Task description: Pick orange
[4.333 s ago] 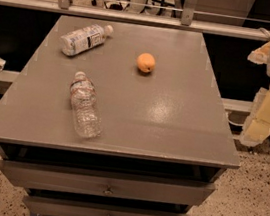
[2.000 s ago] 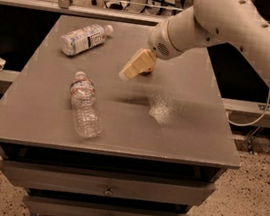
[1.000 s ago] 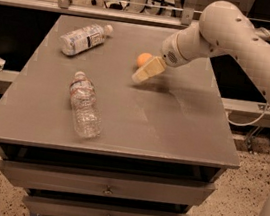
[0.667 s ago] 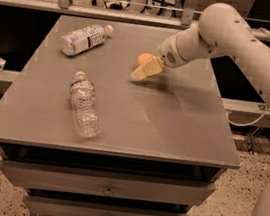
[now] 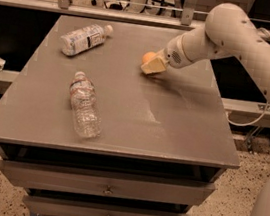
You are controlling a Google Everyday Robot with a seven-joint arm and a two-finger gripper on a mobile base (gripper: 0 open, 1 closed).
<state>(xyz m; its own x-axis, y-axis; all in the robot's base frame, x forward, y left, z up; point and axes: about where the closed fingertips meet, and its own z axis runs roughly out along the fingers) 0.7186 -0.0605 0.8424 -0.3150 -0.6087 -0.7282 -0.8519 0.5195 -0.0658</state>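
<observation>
**Entry: orange, back centre of table – gripper at the fruit**

Item: orange (image 5: 146, 56), one, resting on the grey table (image 5: 177, 129) toward its far edge, right of centre. Only its upper left side shows; the rest is hidden behind the gripper.

Gripper (image 5: 153, 65): low over the tabletop, reaching in from the right on the pale arm (image 5: 222, 34), pressed up against the near right side of the orange. Whether it is wide, narrow or already holding the fruit cannot be told from this view.

Change noted: earlier the gripper stood off at the right edge of the table, with the whole fruit showing. It has since moved in to cover part of it – and the orange has shifted slightly to the right.

Reading: approach looks finished; the grasp is the step in hand, and no lift is evident yet.

Other stock, well apart from the fruit: labelled bottle (image 5: 83, 38) lying at back left; clear bottle (image 5: 85, 105) lying at front left.
</observation>
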